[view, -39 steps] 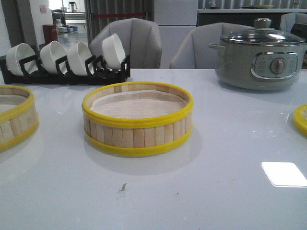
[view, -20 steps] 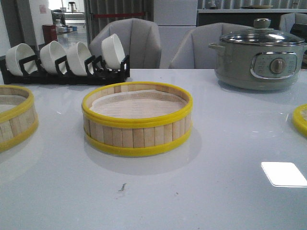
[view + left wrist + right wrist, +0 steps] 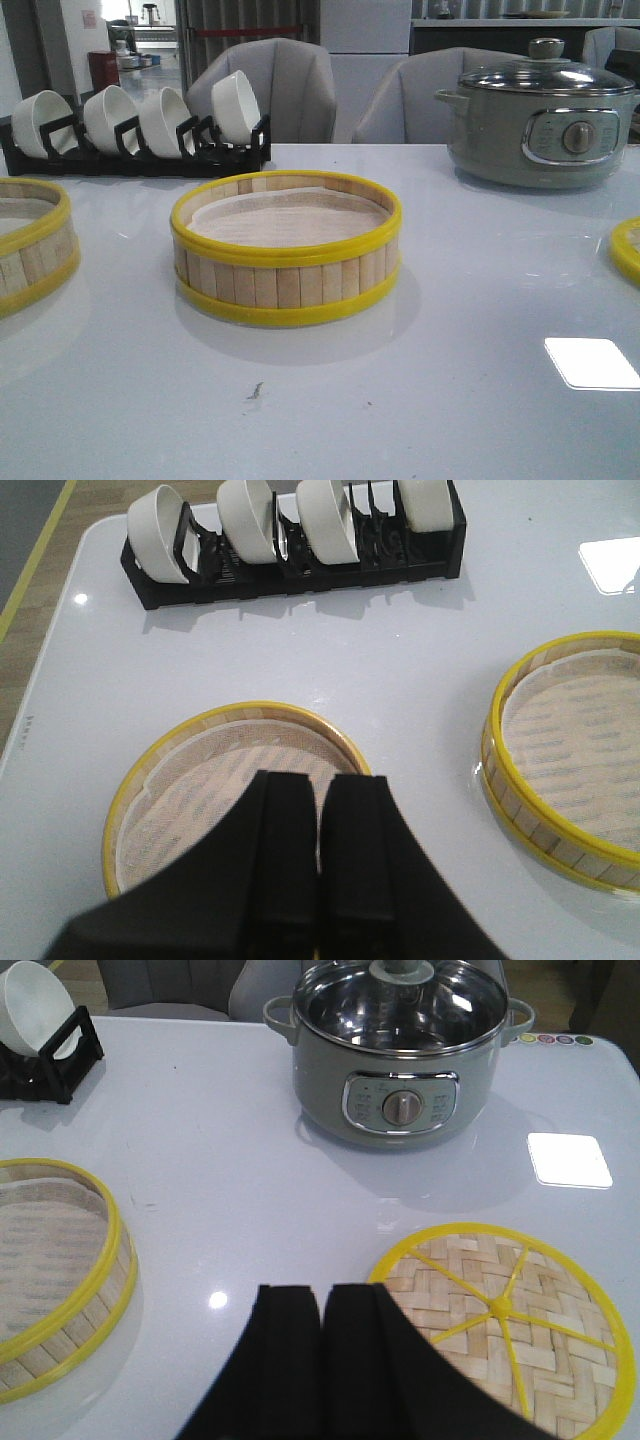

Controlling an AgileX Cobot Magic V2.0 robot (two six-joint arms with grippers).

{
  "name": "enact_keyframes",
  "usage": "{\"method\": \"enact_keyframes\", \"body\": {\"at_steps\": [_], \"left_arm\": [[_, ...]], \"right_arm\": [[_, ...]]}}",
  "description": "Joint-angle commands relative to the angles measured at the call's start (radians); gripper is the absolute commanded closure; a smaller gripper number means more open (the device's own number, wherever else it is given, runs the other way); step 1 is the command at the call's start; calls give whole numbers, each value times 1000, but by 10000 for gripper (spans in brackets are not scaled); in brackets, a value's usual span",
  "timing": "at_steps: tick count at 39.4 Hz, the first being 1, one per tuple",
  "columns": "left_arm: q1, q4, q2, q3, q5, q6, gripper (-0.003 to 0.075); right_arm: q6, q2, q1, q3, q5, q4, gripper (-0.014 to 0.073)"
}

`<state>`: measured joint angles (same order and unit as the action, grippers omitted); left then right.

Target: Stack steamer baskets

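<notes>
One steamer basket (image 3: 286, 250) with bamboo slats, yellow rims and a white liner sits mid-table; it also shows at the edge of both wrist views as the same basket (image 3: 570, 750) (image 3: 55, 1270). A second basket (image 3: 30, 240) lies at the left edge, and my left gripper (image 3: 320, 790) hangs shut above that basket (image 3: 200, 790), holding nothing. The woven yellow-rimmed lid (image 3: 510, 1335) lies flat at the right, its edge just visible as the lid (image 3: 628, 250) in the front view. My right gripper (image 3: 322, 1300) is shut and empty, hovering beside the lid. Neither gripper appears in the front view.
A black rack of white bowls (image 3: 140, 125) stands at the back left. A grey electric pot (image 3: 540, 115) with a glass lid stands at the back right. Grey chairs (image 3: 280, 90) sit behind the white table (image 3: 450, 400). The table's left edge (image 3: 45, 680) is near the left basket.
</notes>
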<state>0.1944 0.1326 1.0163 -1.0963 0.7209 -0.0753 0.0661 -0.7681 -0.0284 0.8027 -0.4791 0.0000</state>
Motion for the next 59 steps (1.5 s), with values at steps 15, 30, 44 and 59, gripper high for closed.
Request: {"method": "enact_keyframes", "body": {"at_steps": [15,30,44,59], "left_arm": [[6,3,5,-34,-81,-17,630],[6,-9,144,-33,-113,-23,169],[6,-53,419,-33,-188,-23,171],[4,-53,642,-35,-341,-23,172]], "right_arm": [[-7,-7,0,37,88,-9,222],[-7,-29,0,37,56,-9,200],[-7,-29,0,37,42,-9,200],[-7,-29,0,37,24,-8,200]]}}
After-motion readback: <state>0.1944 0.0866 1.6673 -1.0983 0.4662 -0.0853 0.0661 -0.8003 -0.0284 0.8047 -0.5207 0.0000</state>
